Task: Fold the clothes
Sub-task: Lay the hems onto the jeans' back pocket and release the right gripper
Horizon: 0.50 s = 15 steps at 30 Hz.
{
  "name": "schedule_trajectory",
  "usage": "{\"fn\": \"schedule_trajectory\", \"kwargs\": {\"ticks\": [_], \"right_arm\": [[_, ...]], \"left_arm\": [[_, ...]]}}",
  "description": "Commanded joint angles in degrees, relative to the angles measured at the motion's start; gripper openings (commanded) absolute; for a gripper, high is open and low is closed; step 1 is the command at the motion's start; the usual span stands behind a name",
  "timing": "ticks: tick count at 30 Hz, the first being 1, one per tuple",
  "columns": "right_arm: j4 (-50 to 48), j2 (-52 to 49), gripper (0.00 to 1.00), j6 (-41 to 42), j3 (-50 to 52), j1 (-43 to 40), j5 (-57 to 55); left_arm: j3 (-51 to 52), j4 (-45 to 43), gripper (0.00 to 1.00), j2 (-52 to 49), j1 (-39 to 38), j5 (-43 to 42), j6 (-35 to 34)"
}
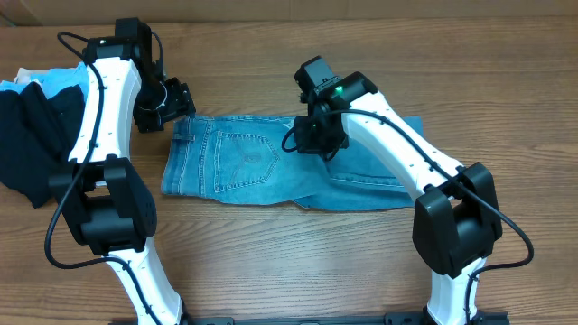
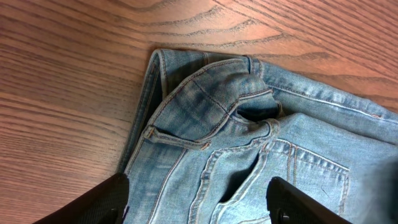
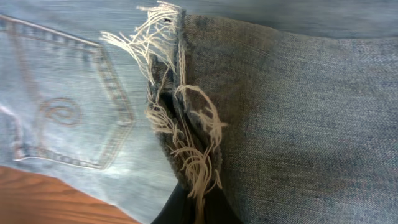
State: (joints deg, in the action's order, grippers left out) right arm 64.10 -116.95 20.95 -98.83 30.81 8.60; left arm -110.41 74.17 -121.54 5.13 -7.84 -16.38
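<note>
The light blue denim jeans (image 1: 235, 162) lie flat across the middle of the table, back pockets up, with a leg folded over onto them. My left gripper (image 1: 176, 101) is open and hovers just over the waistband corner at the jeans' far left end. The left wrist view shows the waistband and a pocket (image 2: 211, 112) between my spread fingers (image 2: 198, 183). My right gripper (image 1: 318, 140) is shut on the frayed leg hem over the middle of the jeans. The right wrist view shows the frayed threads (image 3: 180, 124) pinched at the fingers (image 3: 196, 205), next to a stitched back pocket (image 3: 62, 118).
A black garment (image 1: 32, 135) lies heaped at the table's left edge, with a small light blue garment (image 1: 63, 81) and a pale one (image 1: 27, 72) behind it. Bare wooden table (image 1: 271, 262) lies in front of the jeans.
</note>
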Motion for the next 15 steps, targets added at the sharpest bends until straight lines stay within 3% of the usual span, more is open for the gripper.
{"fn": "schedule_trajectory", "kwargs": {"ticks": [1,6,8,9,15], "right_arm": [[-0.9,1.3,0.04,0.1,0.2,1.9,2.6],[-0.8,1.3,0.13,0.1,0.2,3.1,2.6],[-0.8,1.3,0.31,0.1,0.2,3.4,2.9],[-0.9,1.3,0.34,0.1,0.2,3.5,3.6],[-0.8,1.6,0.43,0.1,-1.5,2.9,1.9]], "left_arm": [[-1.4,0.2,0.74,0.6,0.3,0.8,0.3],[-1.4,0.2,0.74,0.6,0.3,0.8,0.6],[-1.4,0.2,0.74,0.6,0.3,0.8,0.6],[-1.4,0.2,0.74,0.6,0.4,0.8,0.6],[-1.4,0.5,0.75,0.6,0.4,0.8,1.0]]}}
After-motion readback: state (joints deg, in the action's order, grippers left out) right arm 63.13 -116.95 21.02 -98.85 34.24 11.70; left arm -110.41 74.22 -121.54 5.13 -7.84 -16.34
